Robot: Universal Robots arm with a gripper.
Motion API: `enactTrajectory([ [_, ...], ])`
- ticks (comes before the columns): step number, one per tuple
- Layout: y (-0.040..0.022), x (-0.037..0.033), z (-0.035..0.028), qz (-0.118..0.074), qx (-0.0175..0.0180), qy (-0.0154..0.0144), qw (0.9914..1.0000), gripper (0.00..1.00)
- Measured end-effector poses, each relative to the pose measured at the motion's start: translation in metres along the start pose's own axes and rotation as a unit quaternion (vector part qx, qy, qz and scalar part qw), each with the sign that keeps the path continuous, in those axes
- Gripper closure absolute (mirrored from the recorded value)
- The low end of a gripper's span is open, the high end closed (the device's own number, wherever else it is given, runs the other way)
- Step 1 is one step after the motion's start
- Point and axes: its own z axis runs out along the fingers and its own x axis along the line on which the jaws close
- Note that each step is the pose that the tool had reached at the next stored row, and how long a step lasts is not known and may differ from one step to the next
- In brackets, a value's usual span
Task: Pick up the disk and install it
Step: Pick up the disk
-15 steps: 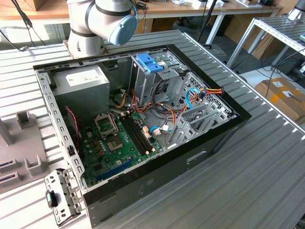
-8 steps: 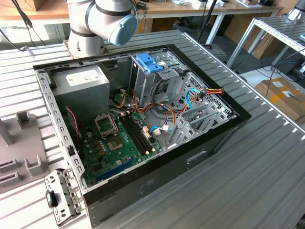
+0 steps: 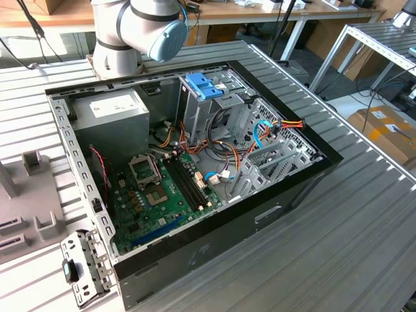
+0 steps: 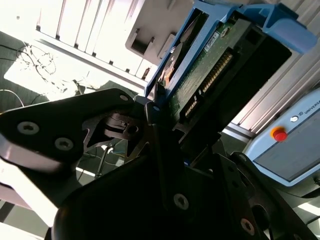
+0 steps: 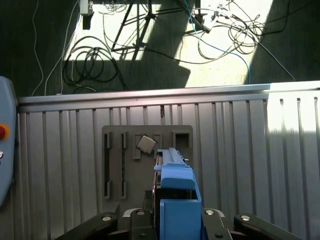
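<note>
The disk is clamped in my gripper, held in the air away from the computer case. Its green circuit-board side, a row of connector pins and its blue plastic side rails face the second wrist view. In the first wrist view the disk's blue rail end stands up between the black fingers of the gripper, above the slatted metal table. The gripper is shut on the disk. In the exterior view, the arm's base and elbow stand behind the case.
The open computer case lies on the slatted table, with a motherboard, a grey power-supply box and a drive cage topped by a blue plastic tray. A grey fixture plate holding a chip lies below the gripper. A teach pendant is nearby.
</note>
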Motion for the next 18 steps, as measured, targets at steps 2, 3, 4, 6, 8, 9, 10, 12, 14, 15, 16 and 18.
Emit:
enactTrajectory([
  [2, -0.0012, -0.0001, 0.0, 0.0, 0.0, 0.0, 1.0, 0.64],
  [3, -0.0018, -0.0001, -0.0001, 0.0, 0.0, 0.0, 1.0, 0.64],
  [4, -0.0021, -0.0001, -0.0001, 0.0, 0.0, 0.0, 1.0, 0.64],
  [6, -0.003, -0.0002, -0.0002, 0.0, 0.0, 0.0, 1.0, 0.64],
  [8, -0.004, -0.0002, -0.0002, 0.0, 0.0, 0.0, 1.0, 0.64],
  [9, -0.0048, -0.0002, -0.0002, 0.0, 0.0, 0.0, 1.0, 0.64],
  [10, -0.0054, -0.0003, -0.0002, 0.0, 0.0, 0.0, 1.0, 0.64],
  [12, -0.0074, -0.0004, -0.0003, 0.0, 0.0, 0.0, 1.0, 0.64],
  [14, -0.0081, -0.0004, -0.0003, 0.0, 0.0, 0.0, 1.0, 0.64],
  [15, -0.0087, -0.0005, -0.0004, 0.0, 0.0, 0.0, 1.0, 0.64],
  [16, -0.009, -0.0005, -0.0003, 0.0, 0.0, 0.0, 1.0, 0.64],
  [18, -0.0101, -0.0006, -0.0004, 0.0, 0.0, 0.0, 1.0, 0.64],
])
